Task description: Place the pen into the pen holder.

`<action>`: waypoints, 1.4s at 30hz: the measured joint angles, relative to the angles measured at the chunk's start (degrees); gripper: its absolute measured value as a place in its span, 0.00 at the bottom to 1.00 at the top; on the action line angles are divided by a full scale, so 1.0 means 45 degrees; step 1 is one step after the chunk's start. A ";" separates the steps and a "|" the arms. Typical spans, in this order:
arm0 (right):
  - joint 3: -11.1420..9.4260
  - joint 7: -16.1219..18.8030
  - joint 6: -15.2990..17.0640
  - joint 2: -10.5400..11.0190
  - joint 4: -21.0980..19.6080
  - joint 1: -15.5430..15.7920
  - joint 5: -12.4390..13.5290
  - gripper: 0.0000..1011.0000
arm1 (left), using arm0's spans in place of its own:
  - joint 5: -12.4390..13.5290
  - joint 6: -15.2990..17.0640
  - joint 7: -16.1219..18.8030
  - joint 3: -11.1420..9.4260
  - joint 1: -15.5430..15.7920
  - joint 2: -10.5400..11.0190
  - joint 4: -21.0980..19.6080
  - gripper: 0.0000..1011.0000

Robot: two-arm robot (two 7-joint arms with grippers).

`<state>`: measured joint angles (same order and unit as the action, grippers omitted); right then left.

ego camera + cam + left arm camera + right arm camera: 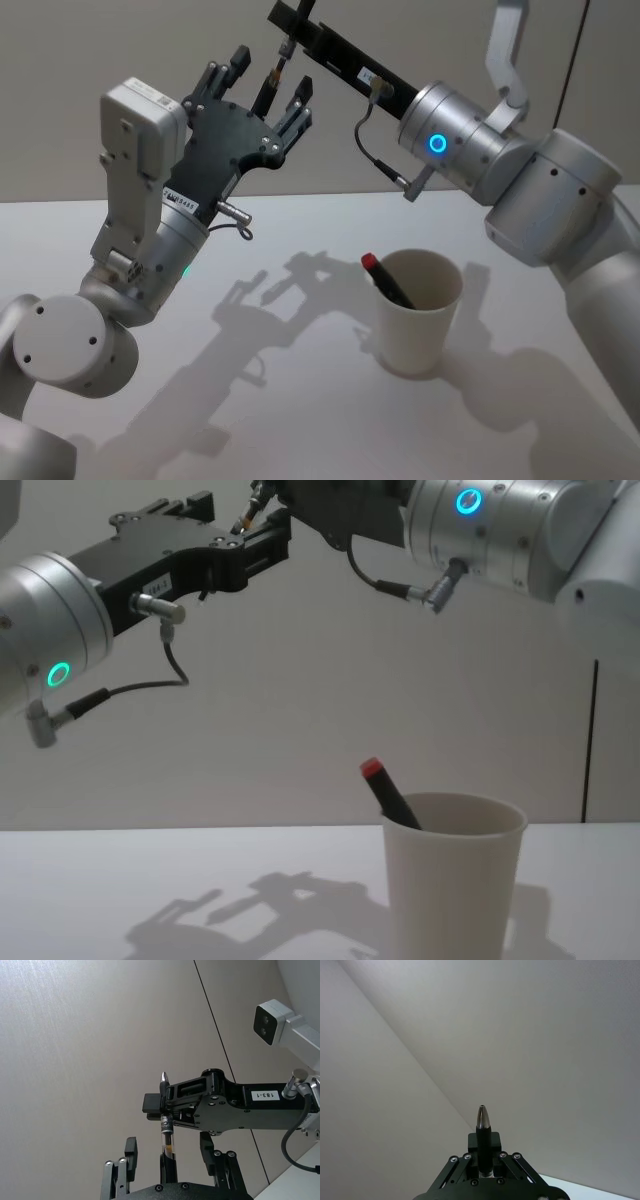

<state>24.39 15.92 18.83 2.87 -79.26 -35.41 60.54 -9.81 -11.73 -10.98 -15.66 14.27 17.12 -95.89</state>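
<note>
The pen (385, 280), a thick black marker with a red tip, stands slanted inside the pen holder (422, 335), a white paper cup on the table; its red end pokes above the rim in the chest view (373, 770). Both arms are raised high above the table. My right gripper (161, 1105) is shut on a slim black pen with a silver tip (482, 1119). The lower end of that slim pen (270, 88) hangs between the spread fingers of my left gripper (271, 73), which is open.
The white table (200, 420) carries the arms' shadows to the left of the cup (450, 890). A plain wall stands behind. My right arm's elbow (560, 200) hangs above the table's right side.
</note>
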 joint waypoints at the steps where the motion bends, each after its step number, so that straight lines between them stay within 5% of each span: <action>1: 0.0000 0.0000 0.0000 0.0000 0.0000 0.0000 0.0000 0.13 | 0.0000 0.0000 0.0000 0.0000 0.0000 0.0000 0.0001 0.77; 10: 0.0000 -0.0006 -0.0016 0.0009 0.0001 -0.0005 -0.0035 0.13 | 0.0000 0.0000 0.0000 0.0000 0.0000 0.0000 0.0001 0.99; 29: -0.0235 -0.0919 -0.0864 0.0403 -0.0628 -0.0094 -0.1696 0.13 | -0.0001 0.0000 0.0000 0.0000 0.0000 0.0000 0.0001 0.99; 42: -0.0964 -0.1675 -0.1693 0.1587 -0.2086 0.0284 -0.3189 0.13 | 0.0000 0.0000 -0.0001 0.0000 0.0000 0.0000 0.0000 0.99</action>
<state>20.05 8.38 11.22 10.01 -88.65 -34.13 46.19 -9.81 -11.73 -10.98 -15.66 14.27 17.12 -95.89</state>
